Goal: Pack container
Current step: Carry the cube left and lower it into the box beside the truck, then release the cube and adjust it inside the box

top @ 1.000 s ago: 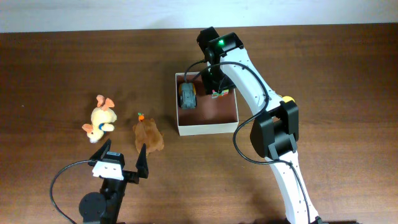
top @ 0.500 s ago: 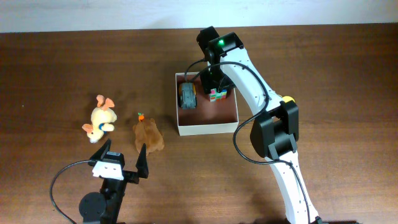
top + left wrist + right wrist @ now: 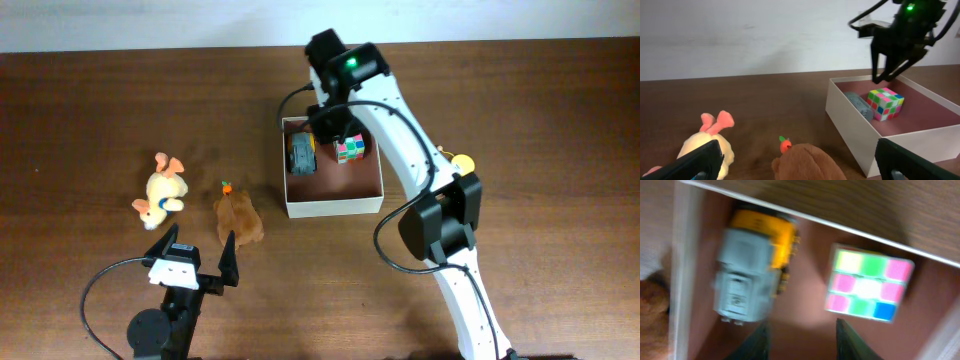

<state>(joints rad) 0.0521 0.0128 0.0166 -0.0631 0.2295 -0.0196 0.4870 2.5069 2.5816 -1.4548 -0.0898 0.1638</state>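
The container (image 3: 335, 207) is a white-walled box with a pinkish-brown floor, also in the left wrist view (image 3: 850, 125) and the right wrist view (image 3: 685, 255). In it lie a grey and yellow toy truck (image 3: 302, 155) (image 3: 752, 267) (image 3: 858, 104) and a coloured puzzle cube (image 3: 349, 151) (image 3: 868, 284) (image 3: 885, 103). My right gripper (image 3: 326, 130) (image 3: 802, 337) is open and empty above the box, between truck and cube. My left gripper (image 3: 196, 258) (image 3: 800, 167) is open, held up near a brown plush with a carrot (image 3: 238, 216) (image 3: 805, 162). A cream bunny plush (image 3: 163, 190) (image 3: 705, 145) lies left.
A small yellow object (image 3: 461, 162) lies on the table just right of the right arm. The wooden table (image 3: 100, 120) ends at a pale wall at the back (image 3: 765, 35). The right arm's links (image 3: 420, 170) reach over the box's right side.
My right gripper has let go of the puzzle cube into the box and has risen and moved left and back. The left arm has not moved.
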